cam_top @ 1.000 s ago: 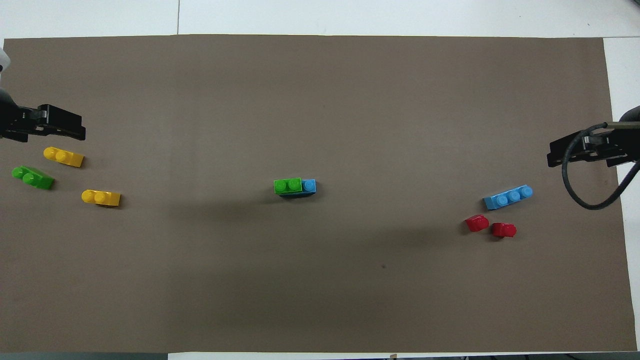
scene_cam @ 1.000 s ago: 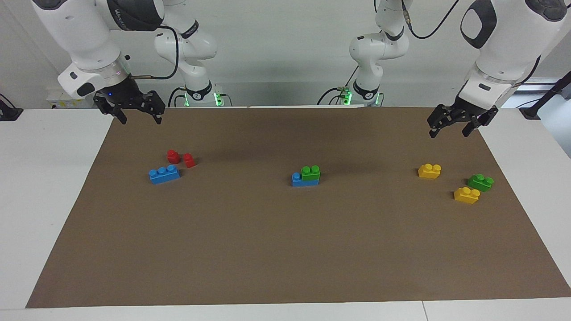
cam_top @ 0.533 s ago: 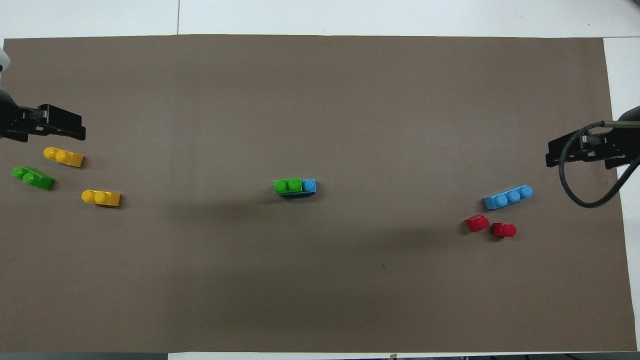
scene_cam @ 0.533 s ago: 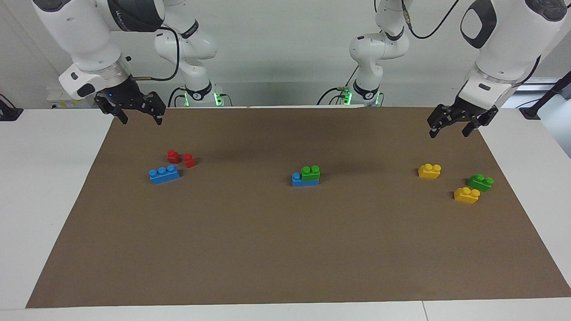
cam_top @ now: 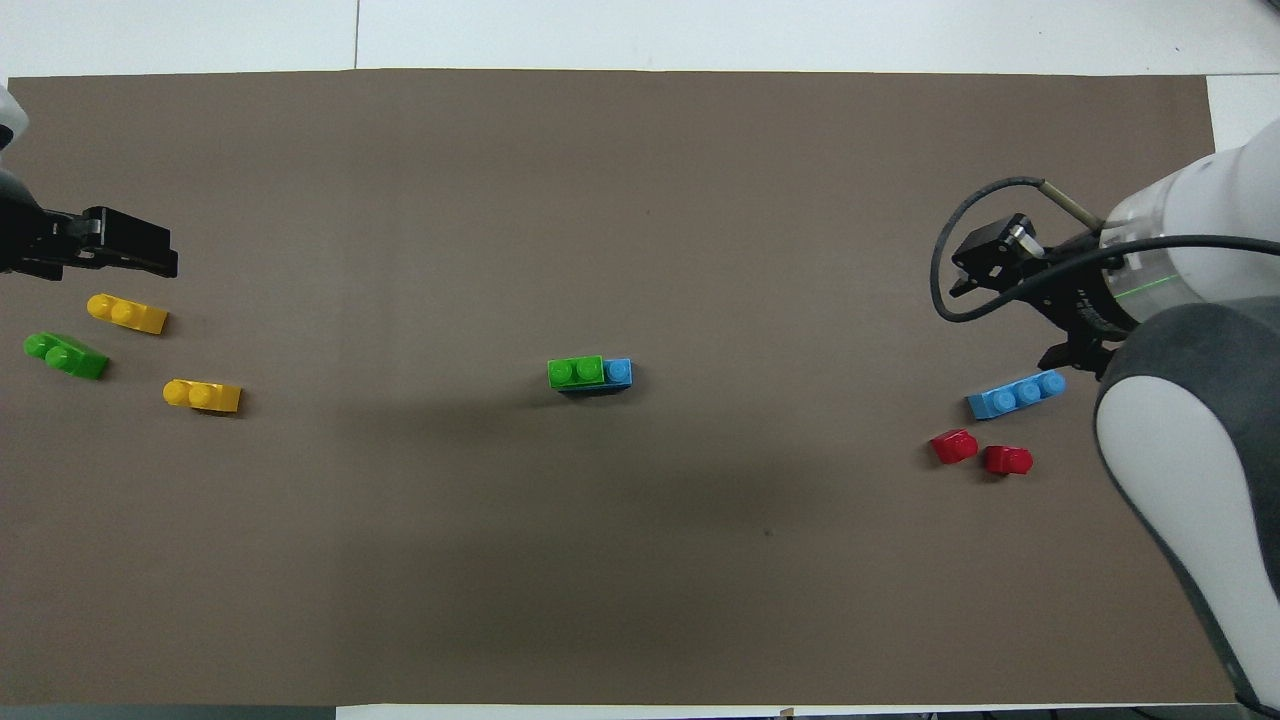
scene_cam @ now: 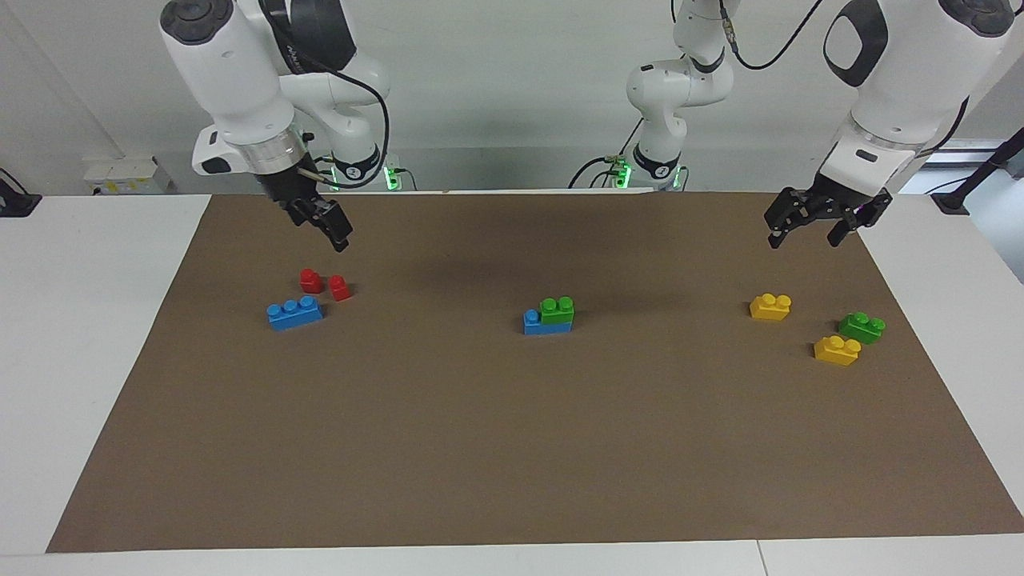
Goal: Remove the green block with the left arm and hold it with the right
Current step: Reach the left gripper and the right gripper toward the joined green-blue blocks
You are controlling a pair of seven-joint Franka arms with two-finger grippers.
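No readable brand or label on any brick; a small round mark sits on each arm base in the facing view but can't be read. Green block [scene_cam: 557, 310] [cam_top: 576, 372]: glossy plastic, two round studs, stacked on a longer blue brick [scene_cam: 546, 323] [cam_top: 617, 372] mid-mat, one blue stud left uncovered at the right arm's end. Brown matte mat [scene_cam: 512, 448] [cam_top: 640, 200] covers the white surface [scene_cam: 88, 320]. Left claw [scene_cam: 810, 226] [cam_top: 135, 250] hangs in the air over the mat edge at its own end, fingers apart, nothing in them. Right claw [scene_cam: 334, 230] [cam_top: 975, 262] in the air over the mat by the red pieces, tilted; the fingers are apart. Second green brick [scene_cam: 862, 327] [cam_top: 65, 355] lies between two yellow bricks [scene_cam: 770, 306] [scene_cam: 837, 350] at the left arm's end. Loose blue three-stud brick [scene_cam: 295, 312] [cam_top: 1016, 393] and two small red single-stud pieces [scene_cam: 311, 280] [scene_cam: 340, 287] at the right arm's end. Overhead view shows the stud tops and the right arm's white and grey casing; facing view shows the stack's height and both bases
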